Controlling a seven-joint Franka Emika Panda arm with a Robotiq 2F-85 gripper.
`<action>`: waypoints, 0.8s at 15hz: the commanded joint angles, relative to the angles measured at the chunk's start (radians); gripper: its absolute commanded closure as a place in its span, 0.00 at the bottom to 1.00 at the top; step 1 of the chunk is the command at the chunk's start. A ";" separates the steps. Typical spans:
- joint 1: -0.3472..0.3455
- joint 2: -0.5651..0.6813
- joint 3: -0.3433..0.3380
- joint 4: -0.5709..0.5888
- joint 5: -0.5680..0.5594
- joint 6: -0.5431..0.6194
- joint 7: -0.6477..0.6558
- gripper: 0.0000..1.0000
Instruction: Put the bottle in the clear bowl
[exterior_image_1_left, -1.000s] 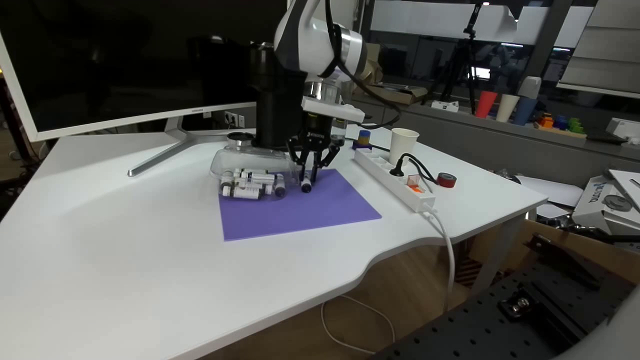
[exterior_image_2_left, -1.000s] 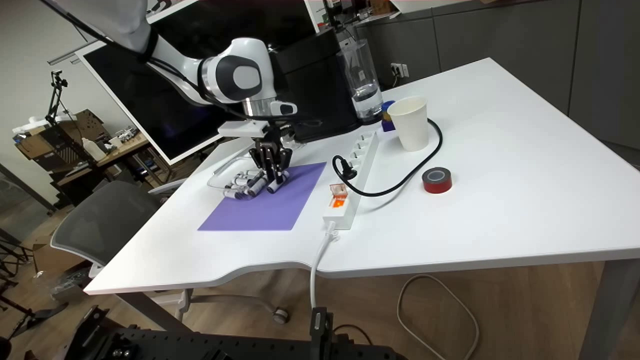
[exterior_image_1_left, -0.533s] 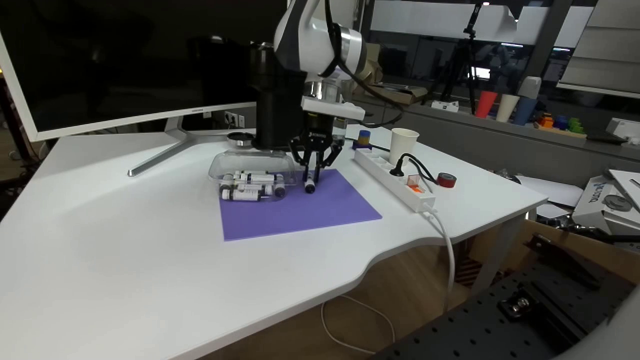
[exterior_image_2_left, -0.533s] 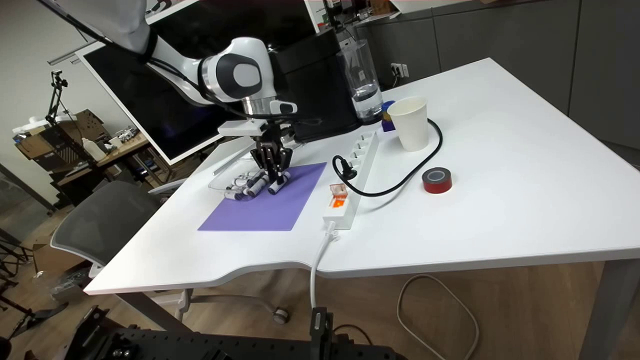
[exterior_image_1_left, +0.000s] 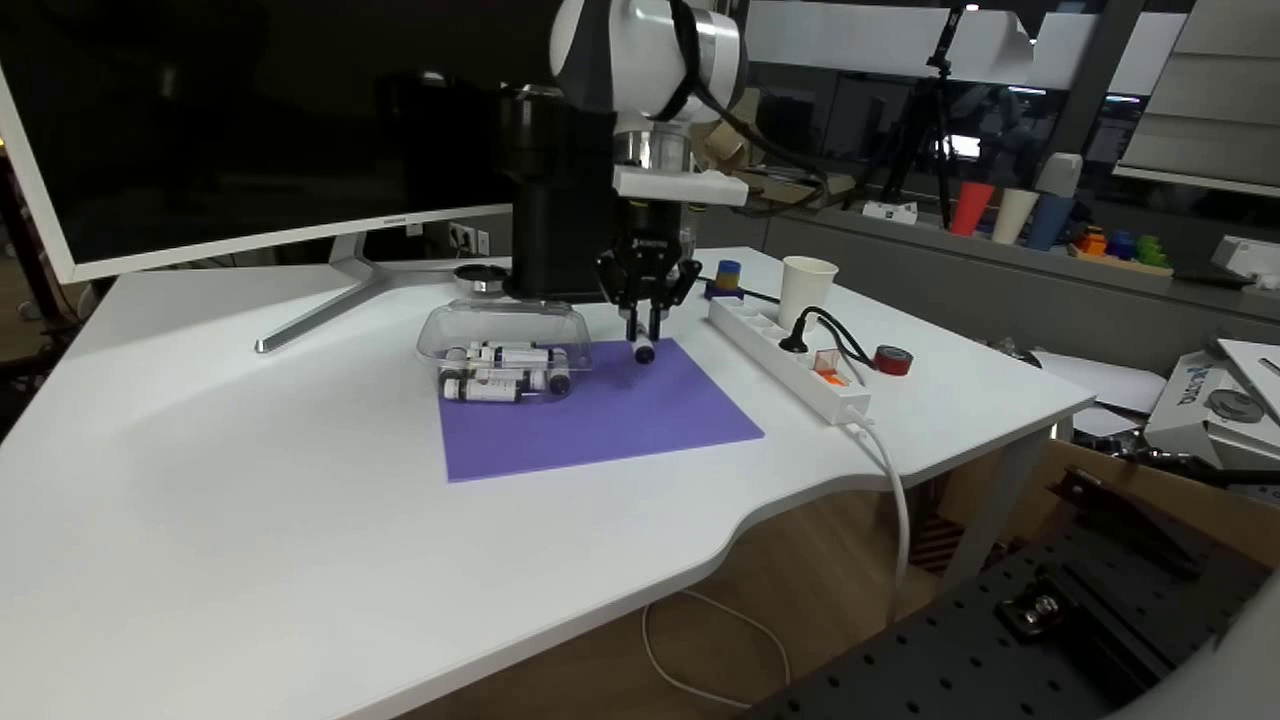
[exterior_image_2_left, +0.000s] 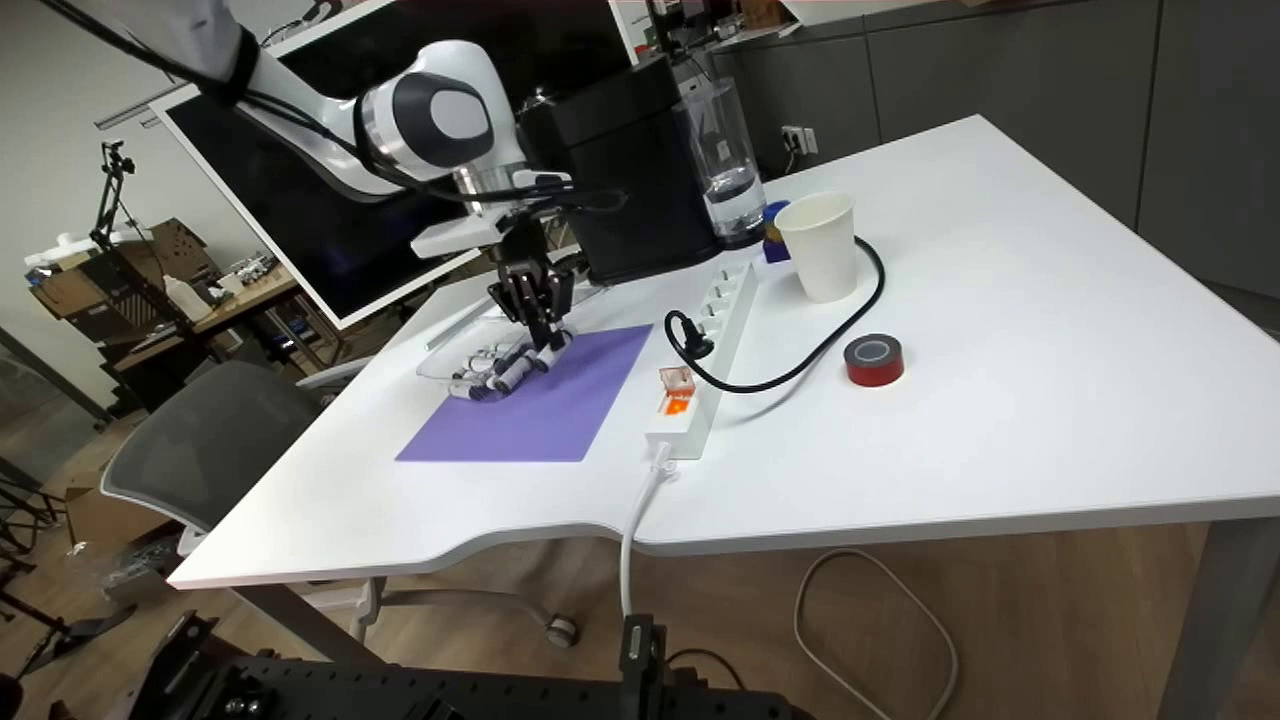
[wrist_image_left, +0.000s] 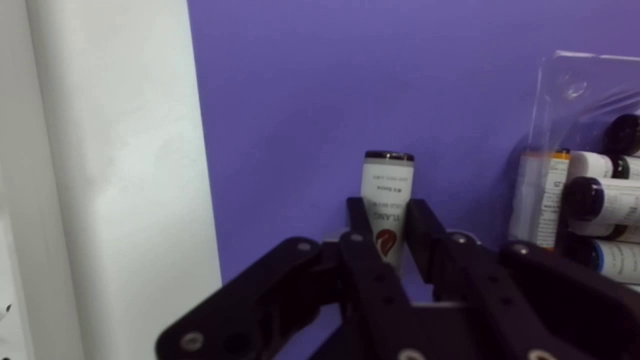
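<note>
My gripper (exterior_image_1_left: 642, 330) is shut on a small white-labelled bottle with a black end (exterior_image_1_left: 644, 350), holding it a little above the purple mat. In the wrist view the two fingertips (wrist_image_left: 385, 210) press the sides of the bottle (wrist_image_left: 386, 182), whose lower part is partly hidden by a finger. The clear bowl, a clear plastic box (exterior_image_1_left: 503, 330), stands at the mat's back corner beside the gripper, with several similar bottles (exterior_image_1_left: 490, 385) lying in it. In an exterior view the box's rim (exterior_image_2_left: 432, 372) is faint. In the wrist view its corner (wrist_image_left: 542, 100) shows at the right.
The purple mat (exterior_image_1_left: 600, 430) lies on the white table. A white power strip (exterior_image_1_left: 790, 370) with a black plug, a paper cup (exterior_image_1_left: 806, 285) and a red tape roll (exterior_image_1_left: 893, 360) stand to one side. A black bin-like appliance (exterior_image_2_left: 640, 180) and the monitor (exterior_image_1_left: 280, 120) stand behind.
The gripper has risen with the bottle in it and moved a little away from the clear box. Earlier the bottle was low at the mat. The clear box shifted slightly at first.
</note>
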 joint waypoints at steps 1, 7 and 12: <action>0.050 -0.129 -0.014 -0.090 -0.080 0.014 0.057 0.94; 0.097 -0.186 0.019 -0.071 -0.153 -0.004 0.049 0.94; 0.113 -0.133 0.058 -0.003 -0.142 -0.020 0.032 0.94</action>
